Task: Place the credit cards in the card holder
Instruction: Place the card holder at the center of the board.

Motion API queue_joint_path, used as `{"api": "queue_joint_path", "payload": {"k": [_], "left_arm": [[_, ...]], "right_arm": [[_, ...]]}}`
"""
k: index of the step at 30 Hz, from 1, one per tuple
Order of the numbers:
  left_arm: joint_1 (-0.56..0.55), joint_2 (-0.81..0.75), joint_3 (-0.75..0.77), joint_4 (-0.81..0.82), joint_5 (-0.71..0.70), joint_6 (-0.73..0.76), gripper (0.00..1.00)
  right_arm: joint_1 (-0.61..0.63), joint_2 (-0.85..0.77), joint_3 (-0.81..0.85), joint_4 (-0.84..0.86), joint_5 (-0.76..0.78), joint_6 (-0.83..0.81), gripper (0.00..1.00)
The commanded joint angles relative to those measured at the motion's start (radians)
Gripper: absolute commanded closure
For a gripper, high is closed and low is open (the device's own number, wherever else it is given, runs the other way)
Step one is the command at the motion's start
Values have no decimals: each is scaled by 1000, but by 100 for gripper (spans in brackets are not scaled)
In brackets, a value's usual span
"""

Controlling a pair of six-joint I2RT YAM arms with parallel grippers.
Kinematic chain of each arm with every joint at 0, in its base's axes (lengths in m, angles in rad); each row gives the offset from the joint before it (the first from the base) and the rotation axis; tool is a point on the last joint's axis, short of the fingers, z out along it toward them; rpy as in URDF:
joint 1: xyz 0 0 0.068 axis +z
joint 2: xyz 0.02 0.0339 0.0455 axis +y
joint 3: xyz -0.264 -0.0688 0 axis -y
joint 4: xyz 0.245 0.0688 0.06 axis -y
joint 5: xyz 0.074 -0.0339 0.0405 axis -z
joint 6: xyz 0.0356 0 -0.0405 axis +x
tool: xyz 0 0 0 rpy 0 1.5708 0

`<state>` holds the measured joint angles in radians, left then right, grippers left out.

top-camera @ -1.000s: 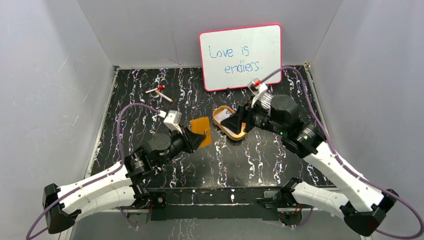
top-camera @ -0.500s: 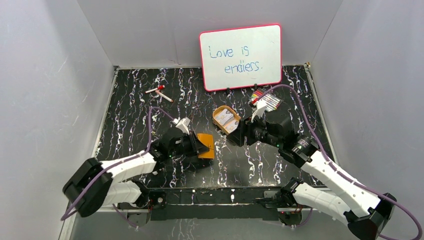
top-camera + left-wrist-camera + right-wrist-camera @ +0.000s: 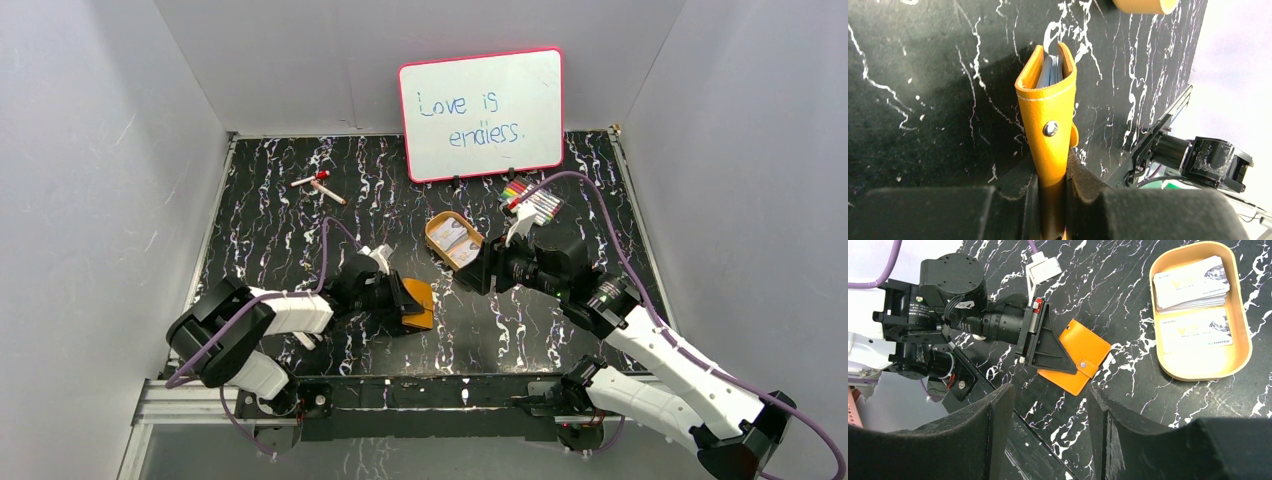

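My left gripper is shut on one end of the card holder, a folded orange wallet low over the table near the front middle. In the left wrist view the card holder sticks out edge-on from between the fingers, its far end gaping on blue-grey pockets. The credit cards, pale with faint print, lie as a small stack and a single card in the oval tan tray. My right gripper is open and holds nothing, hanging above the table between card holder and tray.
A whiteboard leans on the back wall. A pack of coloured markers lies behind the right arm, and a red-capped pen lies at back left. The metal base rail runs along the near edge.
My left arm has carried the card holder nearer and slightly right, bringing its elbow in to the right. My right gripper has drawn back off the tray, uncovering the cards.
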<state>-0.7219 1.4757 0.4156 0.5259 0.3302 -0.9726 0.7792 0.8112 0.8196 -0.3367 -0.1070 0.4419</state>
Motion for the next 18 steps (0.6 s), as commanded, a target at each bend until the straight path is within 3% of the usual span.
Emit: {"api": "queue_joint_path", "payload": {"k": [1,9,14,18], "left_arm": [[6,-6,44,-30,-30,32,90],[6,-103,54,-197,-108,106,53],[6,-194,76,-369,-207,138,41],[6,-336,112,-562,-314,142,38]], "right_arm": [[0,-15,4,48,7,8,38],[1,-16,2,49,9,8,38],[0,-9,12,41,18,1,38],[0,-9,25,22,31,-11,38]]}}
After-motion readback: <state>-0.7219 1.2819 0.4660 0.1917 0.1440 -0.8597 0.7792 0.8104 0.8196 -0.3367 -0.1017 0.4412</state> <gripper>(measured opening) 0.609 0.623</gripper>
